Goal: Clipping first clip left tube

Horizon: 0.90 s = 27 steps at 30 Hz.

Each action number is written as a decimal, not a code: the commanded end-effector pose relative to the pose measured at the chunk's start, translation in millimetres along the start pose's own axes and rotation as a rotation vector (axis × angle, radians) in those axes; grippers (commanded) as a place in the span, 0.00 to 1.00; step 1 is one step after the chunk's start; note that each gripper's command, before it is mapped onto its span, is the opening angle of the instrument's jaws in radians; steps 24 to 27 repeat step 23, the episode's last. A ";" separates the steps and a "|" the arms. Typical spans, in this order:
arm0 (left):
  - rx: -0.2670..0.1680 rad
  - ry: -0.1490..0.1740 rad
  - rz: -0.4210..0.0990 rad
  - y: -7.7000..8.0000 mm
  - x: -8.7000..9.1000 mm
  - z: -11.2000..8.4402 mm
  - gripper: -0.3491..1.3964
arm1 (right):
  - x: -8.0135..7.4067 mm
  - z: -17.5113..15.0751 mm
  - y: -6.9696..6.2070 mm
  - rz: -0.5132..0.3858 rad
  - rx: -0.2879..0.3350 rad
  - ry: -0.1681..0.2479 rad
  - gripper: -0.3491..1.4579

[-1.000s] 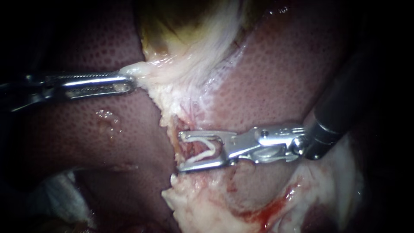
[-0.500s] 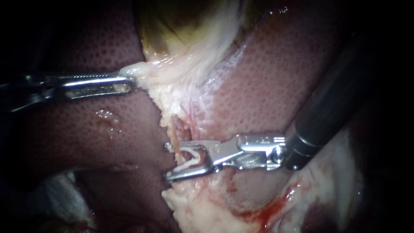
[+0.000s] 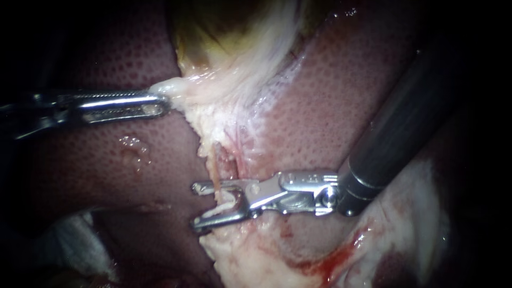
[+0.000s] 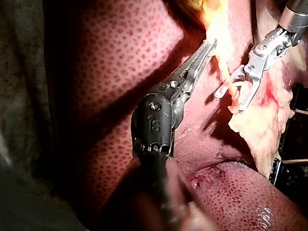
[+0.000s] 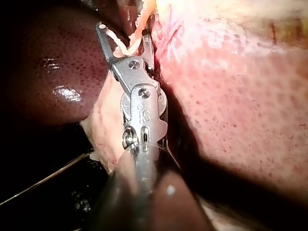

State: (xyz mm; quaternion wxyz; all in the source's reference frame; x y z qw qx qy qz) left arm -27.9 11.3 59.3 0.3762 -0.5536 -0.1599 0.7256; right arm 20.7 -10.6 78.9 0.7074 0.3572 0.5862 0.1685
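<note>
Where the task's thing lies: the thin tan-pink tube (image 3: pixel 216 162) runs down the raw cleft in the dark red stippled liver (image 3: pixel 330 96), below the yellow-green gallbladder (image 3: pixel 224 26); it crosses the upper jaw of your right instrument (image 3: pixel 205 205) and passes into the gap between the two jaws

Right instrument: its shaft comes in from the upper right; its hand stands wide, one jaw on either side of the tube, and it grips the white clip (image 3: pixel 226 204), whose legs lie along the jaws; the clip sits unclosed around the tube; your right wrist view shows the same straddle (image 5: pixel 124 36)

Left instrument: your left instrument (image 3: pixel 157 104) comes in level from the left; its hand is closed, both jaws clamped on the pale whitish tissue (image 3: pixel 173 85) at the gallbladder's lower edge; it is well apart from the tube

Below the clip: lumpy pale fatty tissue (image 3: pixel 256 256), streaked with red
</note>
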 end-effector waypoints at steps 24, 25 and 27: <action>0.000 0.000 0.000 -0.1 0.0 0.2 0.00 | -0.6 -0.4 -0.1 0.111 -0.008 -0.106 0.00; 0.000 0.000 0.000 -0.1 0.0 0.2 0.00 | -0.6 -0.4 -0.1 0.111 -0.008 -0.106 0.00; 0.000 0.000 0.000 -0.1 0.0 0.2 0.00 | -0.6 -0.4 -0.1 0.111 -0.008 -0.106 0.00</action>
